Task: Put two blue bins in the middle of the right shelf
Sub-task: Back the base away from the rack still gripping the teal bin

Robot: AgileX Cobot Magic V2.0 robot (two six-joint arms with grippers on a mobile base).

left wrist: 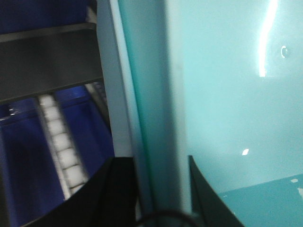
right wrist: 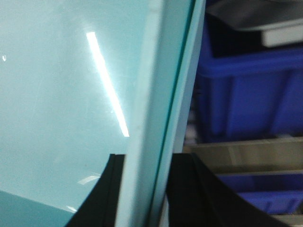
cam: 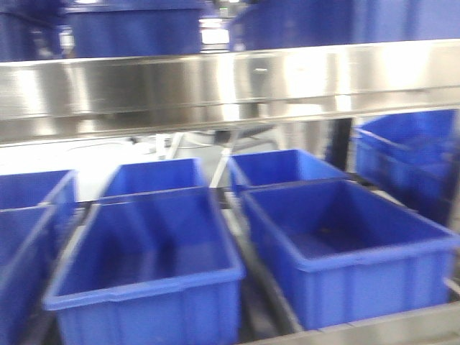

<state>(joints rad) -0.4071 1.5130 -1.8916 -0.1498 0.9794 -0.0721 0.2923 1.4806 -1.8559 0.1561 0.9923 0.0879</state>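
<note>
Left gripper (left wrist: 151, 158) is clamped on one side wall of the held bin (left wrist: 227, 94), a black finger (left wrist: 113, 189) pressed against each face. The right gripper (right wrist: 151, 156) pinches the opposite wall the same way. This bin looks pale teal in both wrist views, and its smooth inside holds only light streaks.

The front view is blurred and shows neither gripper, so the held bin's place relative to the steel shelf beam (cam: 230, 79) cannot be told. Below the beam, the front-left bin (cam: 144, 266) and front-right bin (cam: 345, 251) sit side by side with bare floors. A narrow dark gap (cam: 262, 302) separates them. Two smaller bins (cam: 280, 167) stand behind them, further under the beam. More blue bins (cam: 29, 215) crowd the left edge and stacked bins (cam: 410, 158) the right. Above the beam, upper bins (cam: 136, 29) sit close to its top edge. Open headroom lies between the beam's underside and the lower bins' rims.
</note>
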